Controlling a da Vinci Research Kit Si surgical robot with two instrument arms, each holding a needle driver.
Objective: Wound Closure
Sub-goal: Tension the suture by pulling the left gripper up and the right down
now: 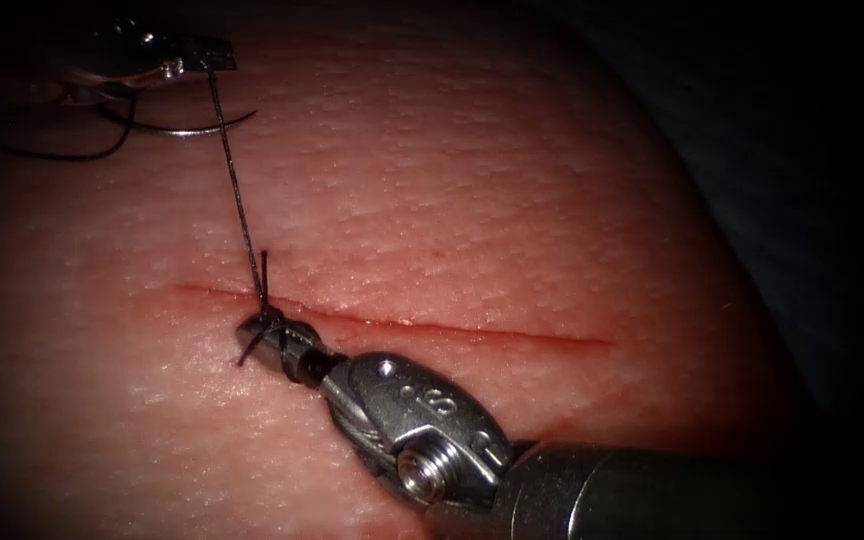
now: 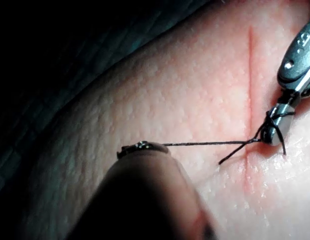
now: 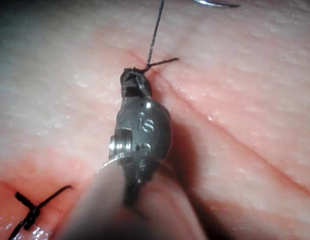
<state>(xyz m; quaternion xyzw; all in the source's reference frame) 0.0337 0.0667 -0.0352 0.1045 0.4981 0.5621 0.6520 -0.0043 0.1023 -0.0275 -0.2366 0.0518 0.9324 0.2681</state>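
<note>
Nearest to the endoscope is the right arm's tool [image 1: 270,335]. Its shaft comes in from the lower right, and its jaws are closed on the thread [image 1: 237,195] right at the cut [image 1: 452,330], where the thread is wound around the jaw tips in a small knot-like tangle. The right wrist view shows the same thing: the tool [image 3: 132,82] pressed to the tissue [image 3: 245,100] with the thread [image 3: 155,30] leaving from its tip. Two short ends of thread stick out beside the jaws, one up and one down to the left.

The cut is a thin red line across the tissue [image 1: 502,200], and most of it lies to the right of the tool's tip (the edges look close together there). In the right wrist view a finished stitch [image 3: 30,212] with its short ends sits near the shaft.

From the knot, the thread runs tight, up and to the left, to the left arm's tool [image 1: 202,55] at the far upper left. Its jaws are clamped on the thread, as the left wrist view also shows [image 2: 137,146].

Just below that tool the needle [image 1: 187,128] lies free on the tissue, on the upper side of the cut, held by neither tool, and a loose loop of thread lies to its left.
</note>
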